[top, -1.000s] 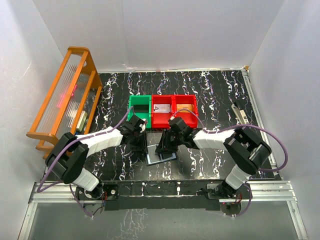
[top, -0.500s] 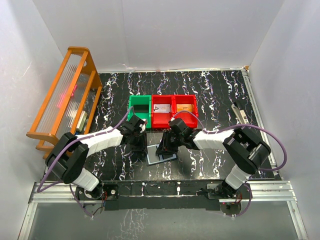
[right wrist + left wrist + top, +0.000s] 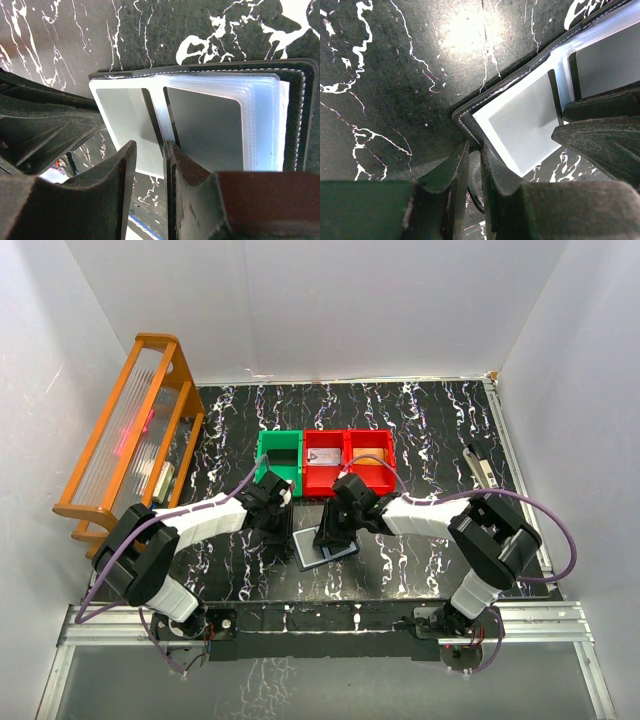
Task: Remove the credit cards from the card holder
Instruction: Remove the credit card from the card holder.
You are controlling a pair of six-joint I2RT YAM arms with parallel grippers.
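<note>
Black marble-veined table [image 3: 430, 430] and white walls [image 3: 350, 300]; left pincer [image 3: 474, 160] clamps the card holder [image 3: 520, 120], right pincer [image 3: 150, 150] beside it, grip unclear.

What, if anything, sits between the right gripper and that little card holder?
Nothing visible does. The right gripper is at the open card holder, with the edge of a clear sleeve in the gap between its fingers. The left gripper grips another corner, out of the way.

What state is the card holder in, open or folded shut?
Open. The card holder lies spread on the table, both pale inner panels facing up inside its dark stitched border.
</note>
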